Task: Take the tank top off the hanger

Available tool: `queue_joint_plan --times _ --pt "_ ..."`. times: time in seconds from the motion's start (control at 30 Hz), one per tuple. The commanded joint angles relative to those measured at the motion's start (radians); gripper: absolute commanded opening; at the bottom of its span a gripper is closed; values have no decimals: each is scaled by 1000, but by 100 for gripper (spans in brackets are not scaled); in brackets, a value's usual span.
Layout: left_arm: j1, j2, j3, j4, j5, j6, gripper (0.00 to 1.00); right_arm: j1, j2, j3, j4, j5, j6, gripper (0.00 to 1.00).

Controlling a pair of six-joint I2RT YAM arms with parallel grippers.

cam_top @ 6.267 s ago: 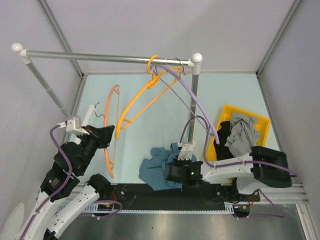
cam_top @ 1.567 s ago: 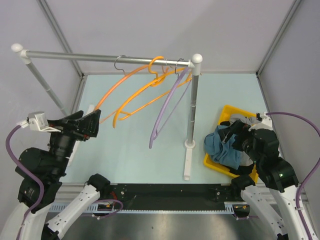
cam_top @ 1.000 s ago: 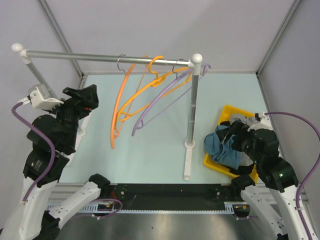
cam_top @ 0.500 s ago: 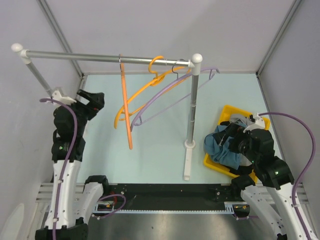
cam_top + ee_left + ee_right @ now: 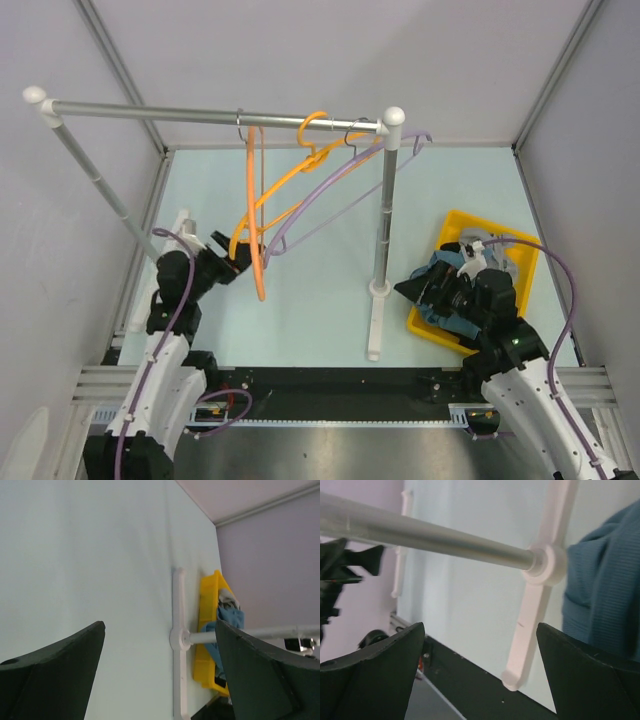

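Three bare hangers hang on the rail point(image 5: 180, 112): an orange hanger point(image 5: 252, 210) hanging straight down, a second orange hanger point(image 5: 290, 185) and a purple hanger point(image 5: 335, 190). The blue tank top point(image 5: 447, 318) lies crumpled in the yellow bin point(image 5: 515, 248), and also shows in the wrist views point(image 5: 227, 621) point(image 5: 605, 580). My left gripper point(image 5: 238, 258) is open and empty, just left of the straight orange hanger's lower end. My right gripper point(image 5: 408, 290) is open and empty at the bin's left edge, pointing towards the rack post.
The rack's upright post point(image 5: 384, 200) stands on a white cross foot point(image 5: 373, 325) between the two arms. Grey clothing point(image 5: 478, 244) also lies in the bin. Walls close in on both sides and at the back.
My left arm has dropped from beside the rail to beside the hangers' lower ends. The orange hanger has swung to hang straight. My right gripper has shifted to the bin's left edge.
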Motion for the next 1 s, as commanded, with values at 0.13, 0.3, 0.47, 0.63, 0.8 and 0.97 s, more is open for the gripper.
queue_joint_plan --times 0.13,0.3,0.47,0.63,0.8,0.97 --pt "-446 -133 -200 202 -34 -91 97 25 -30 -146 385 -231 163 100" --pt "-586 -297 -351 271 -88 -166 97 83 1 -193 434 -211 186 100" --pt "-679 -475 -462 273 -97 -224 97 154 5 -278 521 -176 232 100" --pt "-716 -664 -562 264 -56 -266 97 223 -17 -377 673 -119 332 100" --pt "-721 -789 -568 213 -5 -232 99 339 -34 -477 817 -26 373 100" --pt "-719 -776 -570 245 47 -220 99 447 -21 -514 891 91 385 100"
